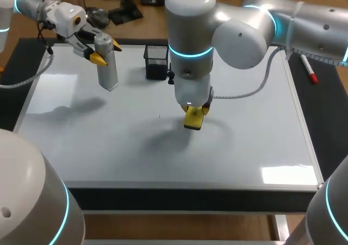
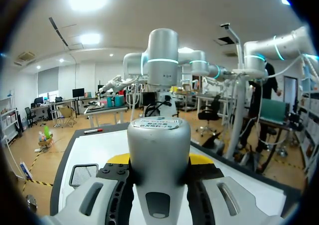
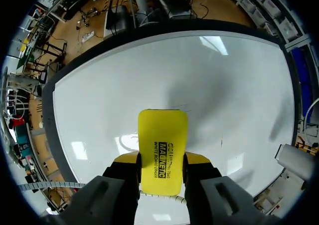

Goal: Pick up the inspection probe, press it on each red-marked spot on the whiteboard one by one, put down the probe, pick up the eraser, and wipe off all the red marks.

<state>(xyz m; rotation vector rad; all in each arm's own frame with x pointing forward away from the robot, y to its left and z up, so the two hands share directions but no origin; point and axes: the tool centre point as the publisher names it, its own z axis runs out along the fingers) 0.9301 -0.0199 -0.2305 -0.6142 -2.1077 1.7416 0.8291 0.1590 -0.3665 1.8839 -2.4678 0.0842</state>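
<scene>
"Head view: what do we see, largest first?"
"We see a white rectangular whiteboard (image 1: 109, 147) covering the table. Our left arm (image 1: 38, 0) is at its far left corner. Our right arm (image 1: 304, 22) reaches to the middle."
"What do the grippers hold?"
"Our left gripper (image 1: 107, 53) clamps a silver-grey cylindrical probe (image 1: 108, 71) upright above the board's far left part. A black mesh holder (image 1: 156, 61) stands near the far edge, between the arms. Our right gripper (image 3: 162, 159) grips a yellow rectangular eraser (image 3: 163, 135) by its two long sides, in the air above the board's middle. It does not touch the board. A white marker with red cap (image 1: 309, 71) lies just beside the board's right edge."
</scene>
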